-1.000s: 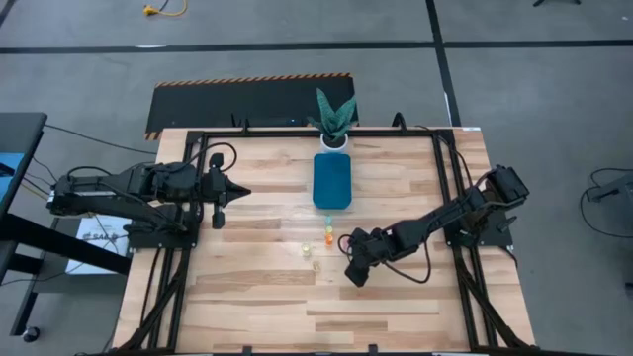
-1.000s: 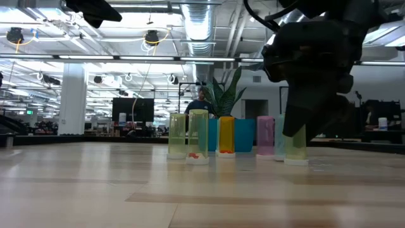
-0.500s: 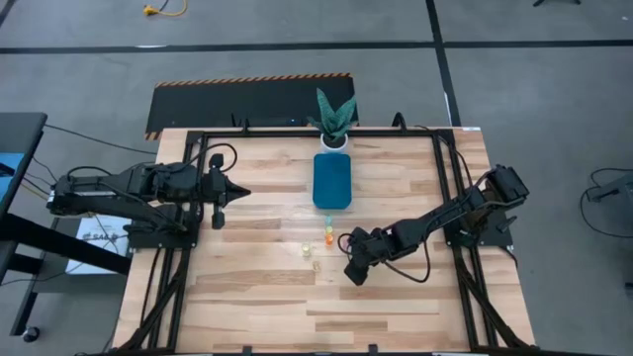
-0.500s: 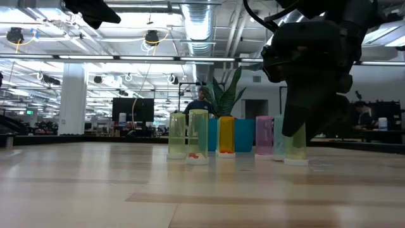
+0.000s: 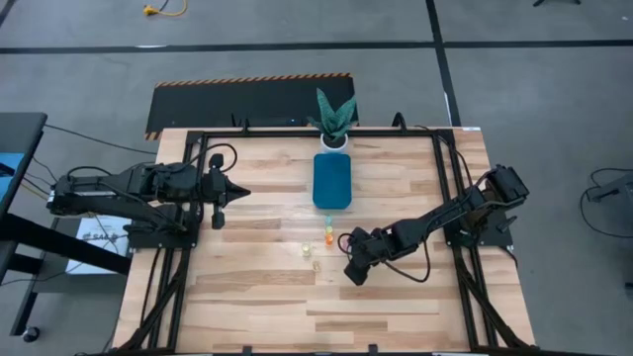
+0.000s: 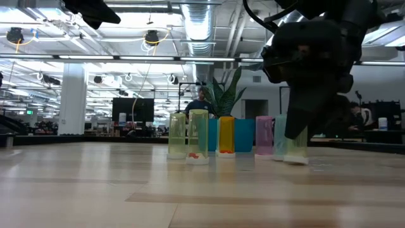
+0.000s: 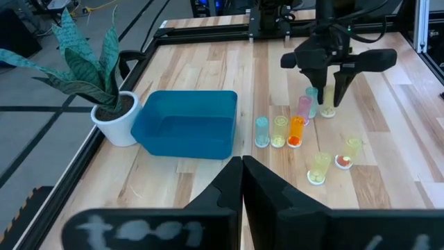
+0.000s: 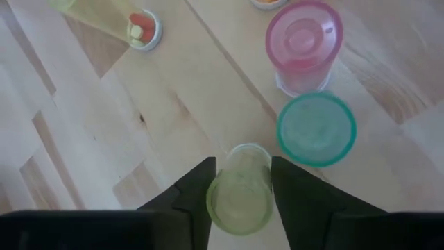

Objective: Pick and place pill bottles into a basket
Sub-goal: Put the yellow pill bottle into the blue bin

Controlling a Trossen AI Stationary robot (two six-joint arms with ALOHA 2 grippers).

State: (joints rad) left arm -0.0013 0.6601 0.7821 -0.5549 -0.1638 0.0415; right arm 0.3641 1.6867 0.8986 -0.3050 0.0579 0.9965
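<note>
Wooden table [image 5: 247, 287] carries a cluster of pill bottles [image 7: 298, 132] just beside the basket [image 7: 184, 125]; the right gripper [image 8: 239, 182] clasps a pale green bottle [image 8: 239, 198], apparently mid-pick, needing a lift toward the basket, while the left gripper [image 7: 243, 182] waits clenched

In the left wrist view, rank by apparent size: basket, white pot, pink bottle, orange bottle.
1. Basket, clearly largest.
2. White pot.
3. Orange bottle and pink bottle: look alike; pink stands farther away, so no ranking.
</note>
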